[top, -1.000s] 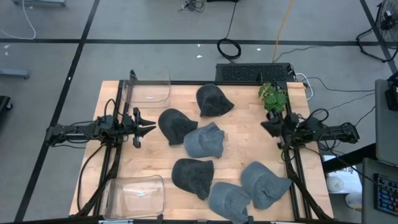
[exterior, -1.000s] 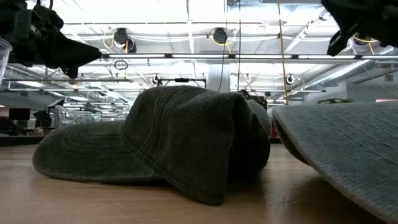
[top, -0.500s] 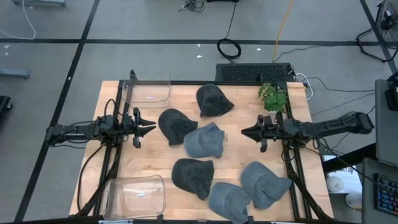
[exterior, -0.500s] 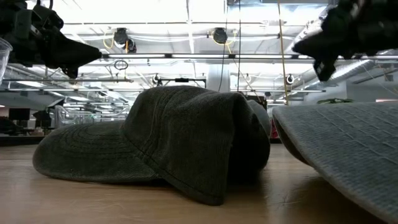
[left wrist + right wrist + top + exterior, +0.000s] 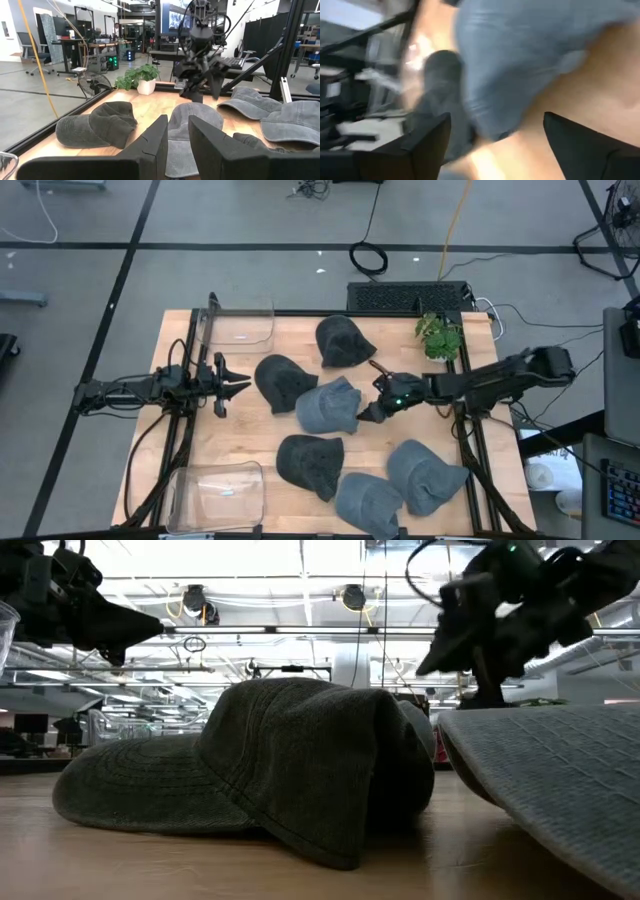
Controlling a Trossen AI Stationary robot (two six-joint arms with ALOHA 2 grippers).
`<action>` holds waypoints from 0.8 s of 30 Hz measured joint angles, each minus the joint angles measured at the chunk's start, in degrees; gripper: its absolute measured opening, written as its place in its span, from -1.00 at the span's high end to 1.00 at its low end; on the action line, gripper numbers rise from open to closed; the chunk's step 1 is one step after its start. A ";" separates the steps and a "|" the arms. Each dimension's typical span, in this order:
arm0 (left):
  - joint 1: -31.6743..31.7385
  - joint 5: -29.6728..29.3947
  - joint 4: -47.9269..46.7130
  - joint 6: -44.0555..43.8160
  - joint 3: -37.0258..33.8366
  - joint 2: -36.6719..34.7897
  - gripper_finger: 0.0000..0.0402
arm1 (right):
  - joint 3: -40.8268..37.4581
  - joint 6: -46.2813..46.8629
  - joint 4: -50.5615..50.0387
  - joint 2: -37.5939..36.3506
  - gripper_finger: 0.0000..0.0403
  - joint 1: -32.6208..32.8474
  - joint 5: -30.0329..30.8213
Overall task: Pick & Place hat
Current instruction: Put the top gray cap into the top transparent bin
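So I've got the right gripper (image 5: 374, 392) reaching in over the middle of the table (image 5: 235, 452), fingers spread wide and holding nothing, just beside the light grey hat (image 5: 328, 406) sitting mid-table, which looks like the one I'm going for. My worry: that hat overlaps the dark hat (image 5: 282, 380) next to it, so if the fingers come down too far in I could snag both, or just pinch a loose fold of fabric and have it slip out on the lift. Soft caps tend to flop, so a grip on the brim edge alone might let it sag and drag across the neighbours. The right wrist view is smeared, so I can't judge exactly how the fingers line up with the cloth. Left gripper (image 5: 243, 387) waits by the table's left edge, fingers narrow, nothing in them. Containers: one clear bin (image 5: 240, 325) at the far left corner and another clear bin (image 5: 218, 496) at the near left corner, both look empty.
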 joint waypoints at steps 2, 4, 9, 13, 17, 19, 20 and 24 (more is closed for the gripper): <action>0.01 0.02 -0.04 0.00 0.00 0.00 0.57 | -0.07 0.30 1.82 1.99 -0.58 -0.13 4.34; 0.02 0.00 -0.02 0.00 0.00 0.00 0.57 | 0.06 0.53 3.26 3.46 -0.58 -0.34 8.60; 0.01 0.00 -0.04 0.00 0.00 0.00 0.57 | 0.00 1.27 6.27 8.63 -0.56 -1.87 12.73; 0.01 0.00 -0.03 0.00 0.00 0.00 0.57 | 0.07 1.89 18.17 13.91 -0.56 -1.34 11.22; 0.00 -0.02 -0.04 0.00 0.00 0.00 0.57 | 0.00 1.48 31.71 18.78 -0.56 -0.20 8.48; 0.02 -0.02 -0.04 0.00 0.00 0.00 0.57 | 0.02 0.59 38.25 20.23 -0.56 0.04 5.61; 0.00 -0.02 -0.04 0.00 0.00 0.00 0.57 | 0.02 0.09 40.32 20.59 -0.55 0.04 4.56; 0.01 -0.02 -0.02 0.00 0.00 0.00 0.57 | 0.02 -1.14 41.83 19.42 -0.41 0.04 3.87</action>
